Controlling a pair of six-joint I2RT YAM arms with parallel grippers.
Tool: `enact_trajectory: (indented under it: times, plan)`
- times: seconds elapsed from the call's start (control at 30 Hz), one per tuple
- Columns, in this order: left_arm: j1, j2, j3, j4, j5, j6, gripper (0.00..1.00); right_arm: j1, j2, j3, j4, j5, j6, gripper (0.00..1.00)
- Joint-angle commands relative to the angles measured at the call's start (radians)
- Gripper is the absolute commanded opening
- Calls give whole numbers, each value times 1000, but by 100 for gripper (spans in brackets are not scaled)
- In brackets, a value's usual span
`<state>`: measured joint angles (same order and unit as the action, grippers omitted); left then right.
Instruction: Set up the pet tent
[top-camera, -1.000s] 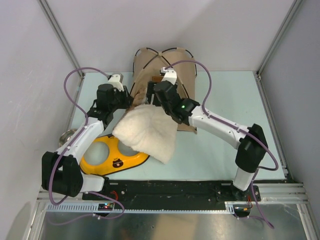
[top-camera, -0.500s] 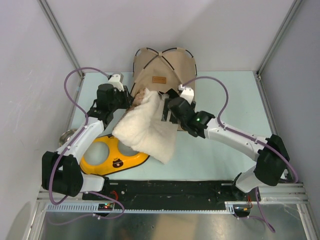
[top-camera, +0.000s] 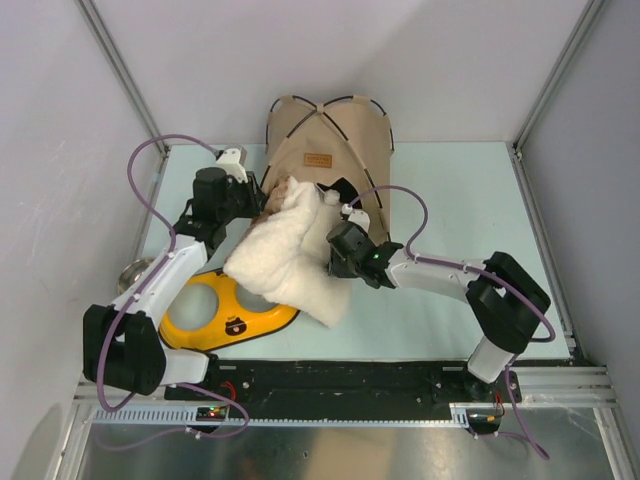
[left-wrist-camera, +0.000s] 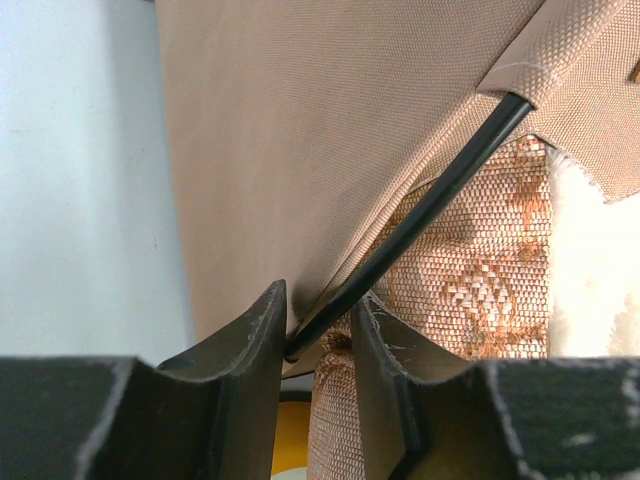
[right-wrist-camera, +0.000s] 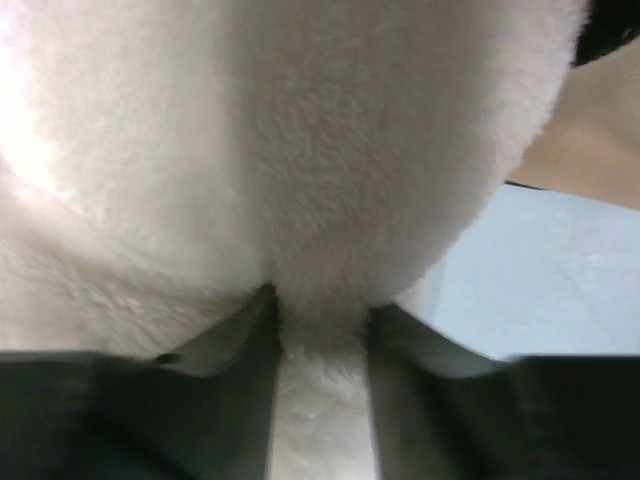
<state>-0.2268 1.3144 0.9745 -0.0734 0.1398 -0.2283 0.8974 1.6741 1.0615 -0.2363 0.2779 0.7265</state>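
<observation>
The left pincer (left-wrist-camera: 320, 305) was clamped on a black pole (left-wrist-camera: 430, 195) of the pet tent (top-camera: 330, 130), right at the hem of its tan fabric. The right pincer (right-wrist-camera: 320, 305) was pinched on a fold of the cream fluffy pillow (right-wrist-camera: 300, 130). The tent sat at the far middle of the worktop (top-camera: 470, 200), its mouth facing the arms. The pillow reached from that mouth onto the yellow double-bowl feeder (top-camera: 195, 312) on the near left.

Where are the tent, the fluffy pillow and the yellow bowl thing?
pet tent (top-camera: 345, 130): top view, tan roof panel.
fluffy pillow (top-camera: 290, 262): top view, its middle.
yellow feeder (top-camera: 228, 300): top view, strip between bowls.
</observation>
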Motion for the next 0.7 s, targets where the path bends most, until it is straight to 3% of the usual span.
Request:
enact_trajectory:
  times: [0.0, 0.07, 0.13, 0.43, 0.67]
  plan:
    - [-9, -39, -5, -9, 45, -8, 36, 7, 20, 30, 91, -31, 4, 21]
    - [-8, -43, -6, -13, 45, -6, 37, 12, 0, 41, 80, 9, -5, 6]
    - [-8, -44, -9, -16, 47, -5, 37, 14, -28, 59, 59, 66, -26, 1]
    - [-9, -40, -30, -19, 59, -8, 37, 16, -147, 198, 29, 265, -201, 0]
    - [-9, -33, -35, -19, 71, -14, 37, -16, -113, 283, 89, 323, -321, 0]
